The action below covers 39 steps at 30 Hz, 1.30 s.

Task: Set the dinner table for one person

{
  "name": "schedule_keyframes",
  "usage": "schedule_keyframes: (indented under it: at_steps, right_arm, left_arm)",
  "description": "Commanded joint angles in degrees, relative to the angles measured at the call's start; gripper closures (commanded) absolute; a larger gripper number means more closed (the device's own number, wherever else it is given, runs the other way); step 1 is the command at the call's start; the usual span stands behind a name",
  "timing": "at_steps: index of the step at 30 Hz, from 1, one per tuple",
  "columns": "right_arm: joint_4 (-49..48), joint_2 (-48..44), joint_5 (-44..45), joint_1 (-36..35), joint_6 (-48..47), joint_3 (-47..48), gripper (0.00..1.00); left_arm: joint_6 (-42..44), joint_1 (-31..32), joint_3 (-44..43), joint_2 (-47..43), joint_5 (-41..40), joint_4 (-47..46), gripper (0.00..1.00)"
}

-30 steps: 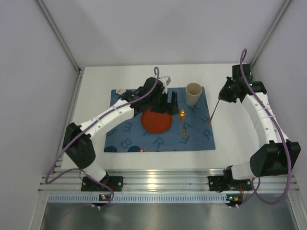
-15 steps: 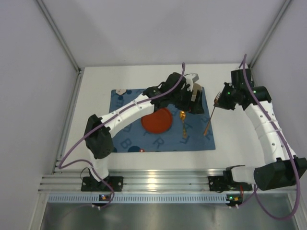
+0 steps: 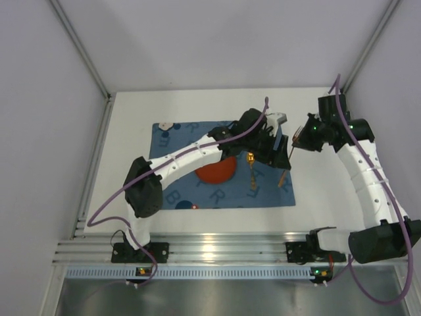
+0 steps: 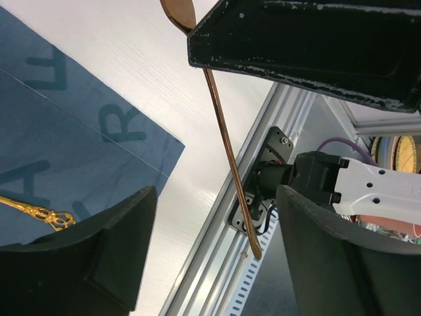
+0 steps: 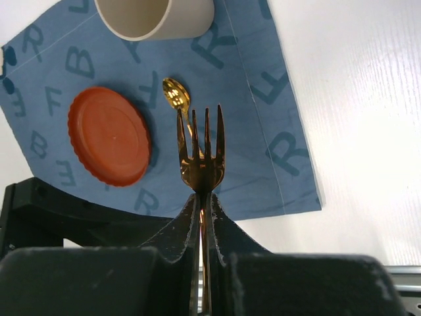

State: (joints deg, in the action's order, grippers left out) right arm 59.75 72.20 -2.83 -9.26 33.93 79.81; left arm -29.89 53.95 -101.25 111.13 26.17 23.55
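1. The dinner table (image 3: 128, 131) fills the middle of the top view. It is rigid and fixed, so I treat it as a surface to set things on, not a thing to grip.
2. Right gripper (image 5: 201, 201): clamped on the fork (image 5: 200, 155) just below the tines, right of centre in the top view. Thin, stiff, slick metal — I expect it could pivot.
3. Left gripper (image 4: 217, 230): jaws wide apart, nothing held.
4. Count — one fork, one spoon (image 5: 176, 95), one cup (image 5: 154, 16), one orange plate (image 5: 108, 135), one placemat (image 5: 256, 118).
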Motion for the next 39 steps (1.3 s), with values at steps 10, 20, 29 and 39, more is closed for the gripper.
schedule_keyframes:
  at_steps: [10,20,29,39]
  right_arm:
    - [0.99,-2.42,-4.9,-1.03,2.8,5.01,1.0]
    - [-1.3,-2.07,-6.75,-1.99,2.98,3.06,0.69]
    - [1.25,-1.01,-4.11,-1.99,-1.67,7.82,0.09]
    - [-1.03,-2.6,-8.59,-1.99,-3.34,-0.27,0.12]
  left_arm:
    - [-2.28,-0.08,-3.51,2.42,4.67,-5.88,0.83]
    - [-0.62,-0.6,-1.76,-0.81,1.44,-3.26,1.0]
    - [0.79,-13.51,22.31,-22.06,-2.18,-1.59,1.0]
    - [11.33,-35.49,40.42,-36.25,-4.64,9.05,1.0]
